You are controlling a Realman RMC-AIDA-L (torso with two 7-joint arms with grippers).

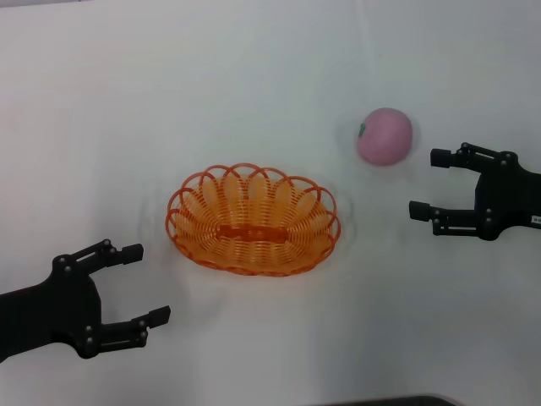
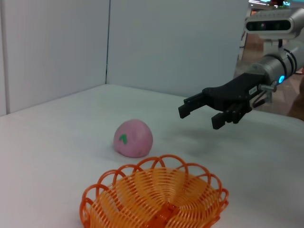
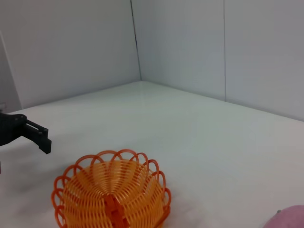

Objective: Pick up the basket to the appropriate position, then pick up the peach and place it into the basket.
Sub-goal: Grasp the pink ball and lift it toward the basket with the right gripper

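Peach [image 1: 385, 135] sits just beyond the right gripper [image 1: 429, 183], whose wide-spread fingers hold nothing; left gripper [image 1: 144, 284] gapes empty near the basket [image 1: 253, 220].

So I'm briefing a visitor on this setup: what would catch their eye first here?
Probably the orange basket, bright against the white table, sitting empty in the middle. Next, the pink peach, lying on the table beyond the basket toward the robot's right. The right gripper waits open beside the peach, the left gripper open near the basket.
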